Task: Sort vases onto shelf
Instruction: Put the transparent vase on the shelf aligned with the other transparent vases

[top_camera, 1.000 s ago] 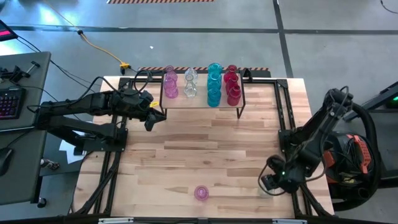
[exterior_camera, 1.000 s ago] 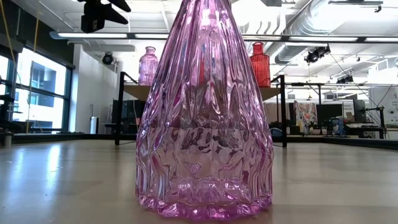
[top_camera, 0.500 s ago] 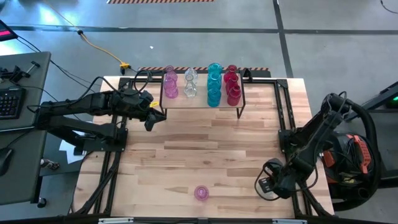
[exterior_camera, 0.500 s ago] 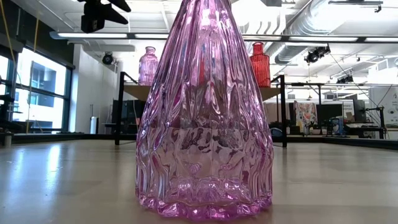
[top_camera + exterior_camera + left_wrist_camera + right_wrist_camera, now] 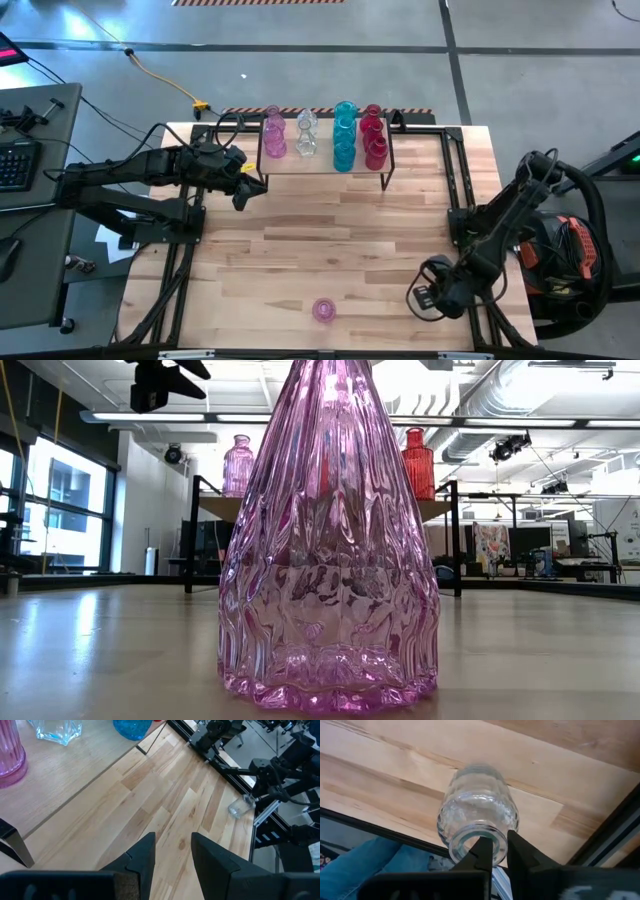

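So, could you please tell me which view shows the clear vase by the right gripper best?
The right wrist view: the clear vase fills it, standing upright with its mouth at the right gripper. The left wrist view shows it small; the high and low views barely or not at all.

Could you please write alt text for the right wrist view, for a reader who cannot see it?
The right tool has its two dark fingers pinched on the rim of a clear glass vase, one finger inside the mouth. The vase stands upright on the light-wood tabletop, close to the table's black edge rail.

In the low view, the pink vase (image 5: 328,540) is filling the middle, its top being cut off and hiding most of the shelf (image 5: 215,506) behind it.
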### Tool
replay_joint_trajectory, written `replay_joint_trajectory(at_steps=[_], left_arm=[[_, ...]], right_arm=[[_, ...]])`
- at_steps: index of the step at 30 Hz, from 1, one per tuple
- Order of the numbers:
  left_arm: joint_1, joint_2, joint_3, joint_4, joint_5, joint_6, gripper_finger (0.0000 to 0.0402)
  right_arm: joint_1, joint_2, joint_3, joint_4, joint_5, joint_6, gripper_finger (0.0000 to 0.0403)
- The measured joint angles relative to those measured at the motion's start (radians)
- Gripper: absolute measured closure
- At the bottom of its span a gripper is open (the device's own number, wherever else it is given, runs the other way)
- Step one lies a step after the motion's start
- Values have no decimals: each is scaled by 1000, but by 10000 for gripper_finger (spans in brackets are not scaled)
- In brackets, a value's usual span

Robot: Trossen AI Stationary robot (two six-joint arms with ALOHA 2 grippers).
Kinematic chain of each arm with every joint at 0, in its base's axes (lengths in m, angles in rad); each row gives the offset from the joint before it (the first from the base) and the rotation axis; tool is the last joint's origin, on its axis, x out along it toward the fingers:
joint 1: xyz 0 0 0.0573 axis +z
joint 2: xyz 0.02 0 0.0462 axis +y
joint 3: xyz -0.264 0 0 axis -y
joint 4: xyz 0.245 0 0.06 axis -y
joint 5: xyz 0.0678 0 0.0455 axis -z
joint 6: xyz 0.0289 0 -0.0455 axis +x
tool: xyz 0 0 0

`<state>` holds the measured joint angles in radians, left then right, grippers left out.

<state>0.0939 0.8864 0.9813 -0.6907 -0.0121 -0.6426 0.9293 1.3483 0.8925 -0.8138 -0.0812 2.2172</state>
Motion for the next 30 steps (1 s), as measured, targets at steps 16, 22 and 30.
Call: replay_joint_trajectory(at_steps=[16, 22, 30], left_arm=[[0, 0, 0, 0, 0, 0, 284], [0, 0, 0, 0, 0, 0, 284], [0, 0, 0, 0, 0, 0, 284]], right_arm=[[-207, 3, 165, -223, 1, -328, 400], [-360, 1, 228, -295, 1, -550, 400], [-565, 1, 239, -235, 0, -819, 400]])
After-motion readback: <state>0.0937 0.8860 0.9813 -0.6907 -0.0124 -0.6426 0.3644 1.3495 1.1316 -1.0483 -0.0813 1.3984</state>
